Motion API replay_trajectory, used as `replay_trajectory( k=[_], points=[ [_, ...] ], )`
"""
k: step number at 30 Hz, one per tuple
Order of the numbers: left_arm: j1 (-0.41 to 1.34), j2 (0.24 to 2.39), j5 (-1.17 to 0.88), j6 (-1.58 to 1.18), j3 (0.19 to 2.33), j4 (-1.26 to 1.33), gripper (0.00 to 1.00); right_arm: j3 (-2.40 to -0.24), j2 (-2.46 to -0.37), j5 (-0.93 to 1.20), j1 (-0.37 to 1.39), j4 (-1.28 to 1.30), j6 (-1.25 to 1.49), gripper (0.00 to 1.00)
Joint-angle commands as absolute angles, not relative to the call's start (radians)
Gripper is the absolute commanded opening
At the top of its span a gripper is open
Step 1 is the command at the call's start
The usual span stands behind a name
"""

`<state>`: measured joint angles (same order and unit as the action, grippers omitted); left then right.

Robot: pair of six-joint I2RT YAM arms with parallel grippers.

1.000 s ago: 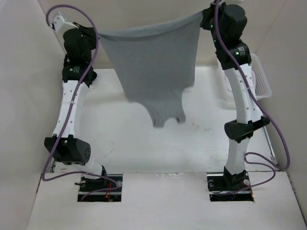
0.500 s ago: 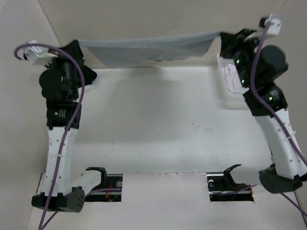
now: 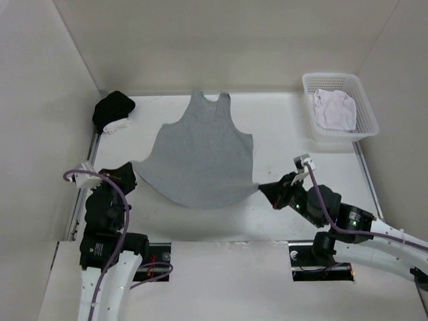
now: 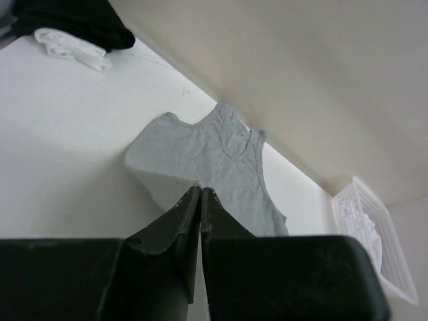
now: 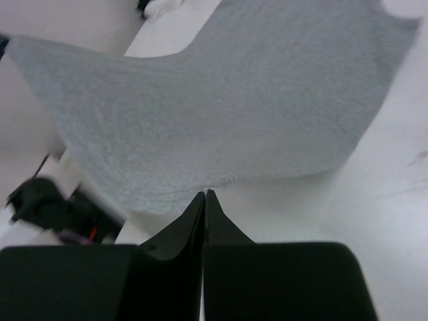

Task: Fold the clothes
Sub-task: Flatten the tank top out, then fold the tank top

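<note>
- Left gripper (image 4: 200,189), jaws pressed together, pinches one hem corner of the grey tank top (image 3: 200,150).
- Right gripper (image 5: 204,192), likewise closed, nips the other corner.
- Top spreads ahead of both.

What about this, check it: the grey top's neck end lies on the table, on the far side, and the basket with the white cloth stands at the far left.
Not left: the top view shows the basket with the white cloth at the far right. The grey top's neck end does lie on the table, on the far side.
</note>
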<state>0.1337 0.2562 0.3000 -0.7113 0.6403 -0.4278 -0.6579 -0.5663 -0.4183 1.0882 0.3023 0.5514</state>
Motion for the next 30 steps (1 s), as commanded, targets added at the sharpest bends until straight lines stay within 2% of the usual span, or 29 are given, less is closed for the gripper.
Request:
replay_trajectory(
  k=[1,5,8,11,14,19,23,30],
  points=[
    [0.163,0.172,0.302,-0.773,0.603,-0.671,0.01,-0.620,-0.542,-0.497,1.253,0.446,0.788,0.00],
    [0.240,0.158,0.331,-0.891,0.586,-0.712,0.02,-0.601,-0.578,-0.499,1.395,0.508,0.908,0.00],
    [0.243,0.215,0.354,-0.896,0.568,-0.629,0.02,-0.603,-0.627,-0.511,1.368,0.445,0.875,0.00],
    [0.231,0.337,0.356,-0.893,0.566,-0.459,0.02,-0.620,-0.684,-0.450,1.192,0.335,0.766,0.00],
    [0.209,0.524,0.373,-0.890,0.589,-0.242,0.02,-0.643,-0.773,-0.306,0.922,0.174,0.655,0.00],
    [0.131,0.916,0.426,-0.897,0.685,0.078,0.01,-0.761,-1.030,-0.049,0.564,-0.036,0.595,0.00],
    [0.096,1.256,0.393,-0.897,0.846,0.192,0.01,-0.946,-1.305,0.023,0.437,-0.123,0.565,0.00],
    [0.074,1.667,0.356,-0.870,1.184,0.256,0.01,-1.391,-1.748,0.077,0.308,-0.091,0.541,0.00]
  ],
)
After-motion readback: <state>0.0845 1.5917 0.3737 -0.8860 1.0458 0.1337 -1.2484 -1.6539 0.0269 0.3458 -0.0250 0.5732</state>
